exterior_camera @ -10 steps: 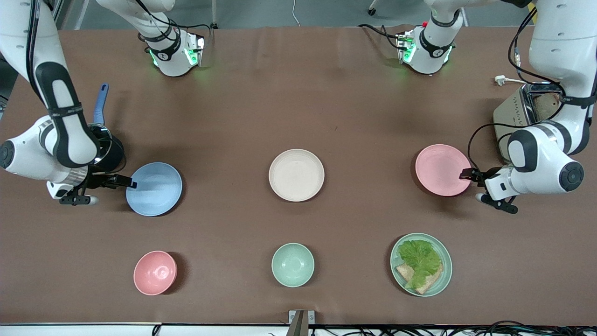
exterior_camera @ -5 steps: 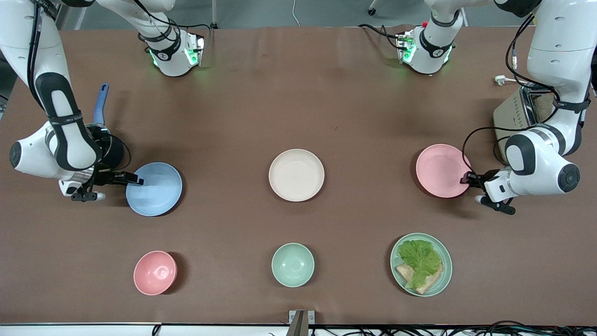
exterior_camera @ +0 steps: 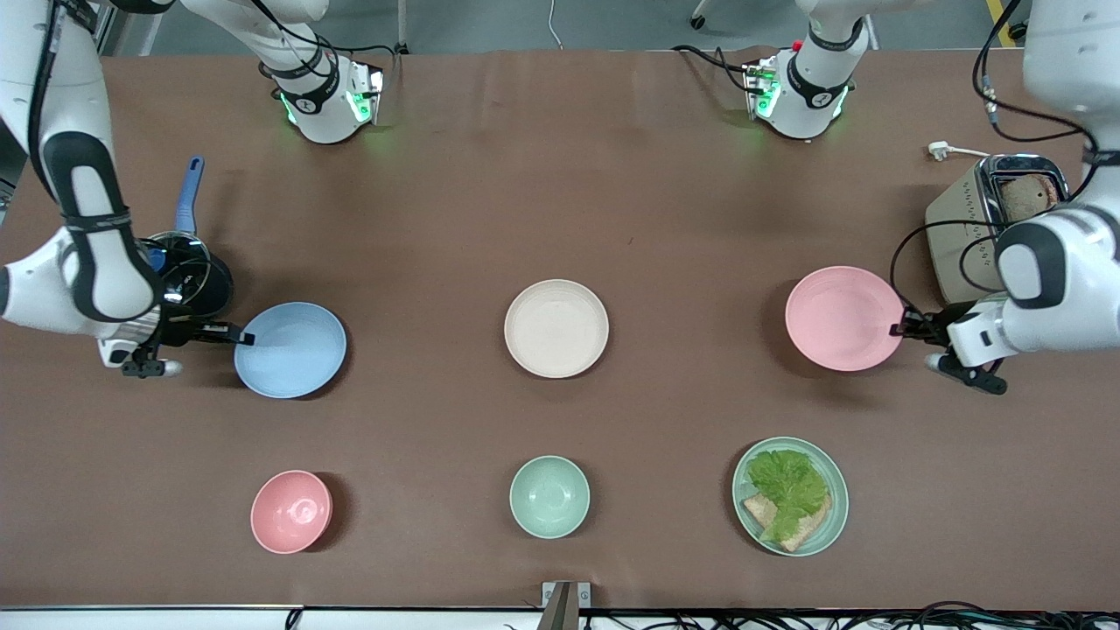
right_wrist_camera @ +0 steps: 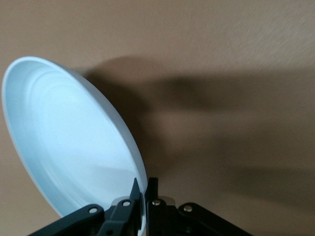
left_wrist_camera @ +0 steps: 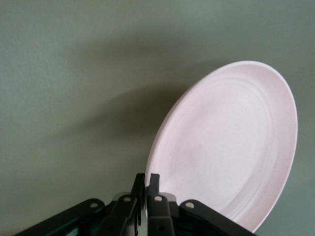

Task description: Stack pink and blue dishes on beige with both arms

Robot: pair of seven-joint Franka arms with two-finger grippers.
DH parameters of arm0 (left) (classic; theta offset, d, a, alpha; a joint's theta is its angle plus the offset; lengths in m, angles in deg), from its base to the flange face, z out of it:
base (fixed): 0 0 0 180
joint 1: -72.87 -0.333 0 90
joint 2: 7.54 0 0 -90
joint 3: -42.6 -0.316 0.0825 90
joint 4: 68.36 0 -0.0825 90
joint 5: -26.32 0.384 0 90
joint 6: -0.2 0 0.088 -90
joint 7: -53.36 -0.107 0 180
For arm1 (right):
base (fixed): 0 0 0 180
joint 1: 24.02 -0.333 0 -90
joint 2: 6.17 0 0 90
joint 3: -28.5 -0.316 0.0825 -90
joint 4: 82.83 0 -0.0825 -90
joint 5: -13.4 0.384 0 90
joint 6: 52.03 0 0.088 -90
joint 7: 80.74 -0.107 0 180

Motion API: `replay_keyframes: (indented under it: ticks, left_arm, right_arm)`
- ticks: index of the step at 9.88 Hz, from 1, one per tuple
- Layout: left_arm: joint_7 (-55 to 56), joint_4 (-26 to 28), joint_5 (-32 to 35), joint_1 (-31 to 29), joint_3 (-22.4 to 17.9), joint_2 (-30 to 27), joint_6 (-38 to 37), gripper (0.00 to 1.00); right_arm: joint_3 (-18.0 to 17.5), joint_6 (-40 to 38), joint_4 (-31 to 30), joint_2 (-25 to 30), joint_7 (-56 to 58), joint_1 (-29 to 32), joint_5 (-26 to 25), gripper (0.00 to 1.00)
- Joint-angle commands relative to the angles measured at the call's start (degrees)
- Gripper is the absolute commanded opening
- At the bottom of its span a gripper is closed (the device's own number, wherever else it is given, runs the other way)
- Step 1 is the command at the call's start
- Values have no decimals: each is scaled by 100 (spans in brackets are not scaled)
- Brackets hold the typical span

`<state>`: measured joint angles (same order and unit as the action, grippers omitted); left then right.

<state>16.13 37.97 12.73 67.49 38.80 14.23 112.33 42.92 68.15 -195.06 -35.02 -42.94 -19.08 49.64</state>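
Front view: the right claw (exterior_camera: 238, 337) pinches the blue plate's (exterior_camera: 293, 352) rim near the counter's (exterior_camera: 560, 175) right-arm end; the left claw (exterior_camera: 901, 330) pinches the pink plate's (exterior_camera: 842, 317) rim near the other end. The beige plate (exterior_camera: 556, 328) sits mid-counter between them.

Left wrist view: the left claw (left_wrist_camera: 147, 184) is clamped on the pink plate (left_wrist_camera: 231, 147), which is raised off the counter.

Right wrist view: the right claw (right_wrist_camera: 142, 189) is clamped on the blue plate (right_wrist_camera: 64, 142), also raised.

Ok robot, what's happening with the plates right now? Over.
Left gripper shut on pink plate. Right gripper shut on blue plate. Beige plate bare, nothing in the way.

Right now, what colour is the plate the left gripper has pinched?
Pale pink, with faint concentric rings. The left gripper grips the pink plate by its rim; clearest in the left wrist view.
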Motion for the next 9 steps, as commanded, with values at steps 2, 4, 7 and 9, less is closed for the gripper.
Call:
replay_keyframes:
  ticks: [2, 4, 7, 9]
  left_arm:
    - [1151, -7, -160, -16, 1017, -847, -639, 0]
    - [2303, 2, -634, -33, 1896, -964, -614, 0]
    - [3465, 55, -881, 11, 3048, -632, -246, 0]
    - [3914, 46, -882, 98, 3638, 17, 734, 1]
  right_arm:
    - [342, -1396, 919, 125, -507, -63, 6, 1]
    - [369, -2399, 1543, 134, -1445, -150, -248, 1]
    - [308, -2746, 1704, 431, -2579, -474, -267, 1]
    - [29, -2746, 1704, 625, -3337, -625, -319, 1]
